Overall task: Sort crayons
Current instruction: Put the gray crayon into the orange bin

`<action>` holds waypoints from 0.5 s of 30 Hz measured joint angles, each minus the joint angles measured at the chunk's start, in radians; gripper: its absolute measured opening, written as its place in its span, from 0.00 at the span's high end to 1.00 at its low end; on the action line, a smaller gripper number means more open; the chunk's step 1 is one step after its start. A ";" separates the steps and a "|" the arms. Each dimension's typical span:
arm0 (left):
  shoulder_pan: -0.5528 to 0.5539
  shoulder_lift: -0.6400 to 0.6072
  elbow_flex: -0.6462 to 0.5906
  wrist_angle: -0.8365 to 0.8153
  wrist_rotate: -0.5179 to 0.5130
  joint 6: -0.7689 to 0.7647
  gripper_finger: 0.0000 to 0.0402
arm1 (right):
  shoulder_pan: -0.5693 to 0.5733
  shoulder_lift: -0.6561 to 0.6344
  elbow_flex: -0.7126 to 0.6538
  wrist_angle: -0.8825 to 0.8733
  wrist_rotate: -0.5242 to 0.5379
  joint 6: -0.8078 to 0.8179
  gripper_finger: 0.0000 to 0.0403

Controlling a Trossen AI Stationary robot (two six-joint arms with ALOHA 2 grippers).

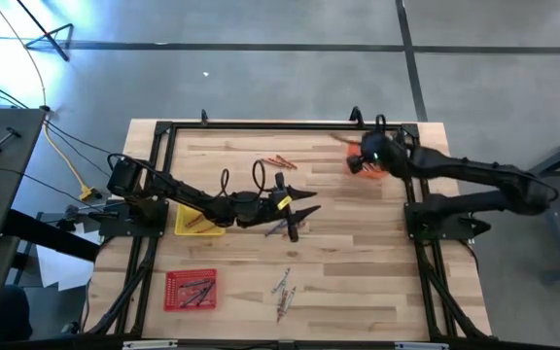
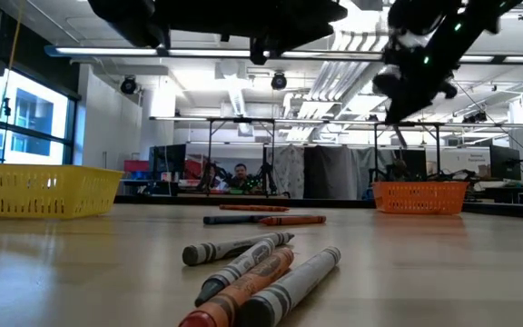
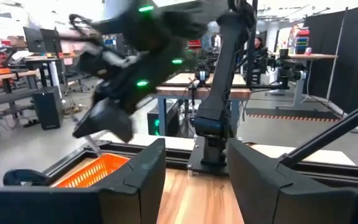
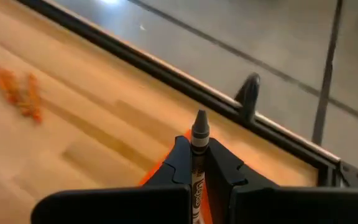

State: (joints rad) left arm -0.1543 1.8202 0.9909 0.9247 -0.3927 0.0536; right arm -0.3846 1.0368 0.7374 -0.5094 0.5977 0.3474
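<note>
The right end effector [image 4: 194, 163] is clamped on a grey wax crayon [image 4: 198, 140], which stands up between its two dark fingers with the pointed tip past them. In the high view this right end effector [image 1: 362, 160] hangs over the small square orange plastic tray [image 1: 366, 167] near the far right corner of the pale wooden bench [image 1: 358, 262]; the left wrist view shows the same orange tray [image 3: 92, 171] under the right arm. The left end effector [image 1: 304, 216] is over the middle of the bench with its fingers spread apart and nothing between them, high above a couple of dark crayons [image 1: 288, 228] lying on the wood. Beside the left arm sits a small yellow plastic tray [image 1: 194, 222], and a red plastic tray [image 1: 191, 289] holding several crayons lies nearer the front edge. A loose cluster of mixed grey and orange crayons [image 1: 282, 289] rests on the bench near the front, well apart from both end effectors, and a few orange crayons [image 1: 281, 161] lie toward the far side. In the low view the front cluster [image 2: 252, 272] fills the foreground.
</note>
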 joint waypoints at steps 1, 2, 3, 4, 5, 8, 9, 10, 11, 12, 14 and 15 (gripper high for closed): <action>-0.002 0.000 0.000 -0.003 0.000 0.000 0.61 | -0.045 0.021 0.000 0.005 -0.048 -0.010 1.00; -0.005 0.000 0.000 -0.004 0.000 0.000 0.61 | -0.088 0.045 0.000 0.005 -0.098 -0.018 1.00; -0.007 0.000 0.000 -0.004 0.000 0.001 0.62 | -0.125 0.070 0.000 0.007 -0.151 -0.036 1.00; -0.010 0.000 0.000 -0.004 -0.001 0.001 0.62 | -0.160 0.099 0.000 0.010 -0.186 -0.050 1.00; -0.014 0.000 0.000 -0.005 -0.001 0.001 0.62 | -0.188 0.130 0.000 0.006 -0.204 -0.058 1.00; -0.022 0.000 0.000 -0.015 0.000 0.003 0.62 | -0.252 0.214 0.000 -0.002 -0.225 -0.083 1.00; -0.024 0.000 0.000 -0.016 0.000 0.006 0.62 | -0.266 0.240 0.000 -0.003 -0.228 -0.090 1.00; -0.026 0.000 0.000 -0.016 0.000 0.013 0.62 | -0.276 0.261 0.000 -0.004 -0.229 -0.093 1.00; -0.026 0.000 0.000 -0.015 -0.001 0.025 0.62 | -0.283 0.281 0.000 -0.001 -0.232 -0.094 1.00; -0.026 0.000 0.000 -0.016 -0.001 0.033 0.62 | -0.286 0.300 0.000 -0.002 -0.233 -0.095 1.00; -0.029 0.000 0.000 -0.015 -0.002 0.036 0.62 | -0.286 0.326 0.000 -0.004 -0.235 -0.103 1.00; -0.030 0.000 0.000 -0.015 -0.004 0.037 0.62 | -0.286 0.334 0.000 -0.003 -0.237 -0.104 1.00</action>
State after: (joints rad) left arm -0.1841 1.8202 0.9905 0.9092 -0.3969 0.0902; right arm -0.6707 1.3708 0.7376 -0.5119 0.3606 0.2431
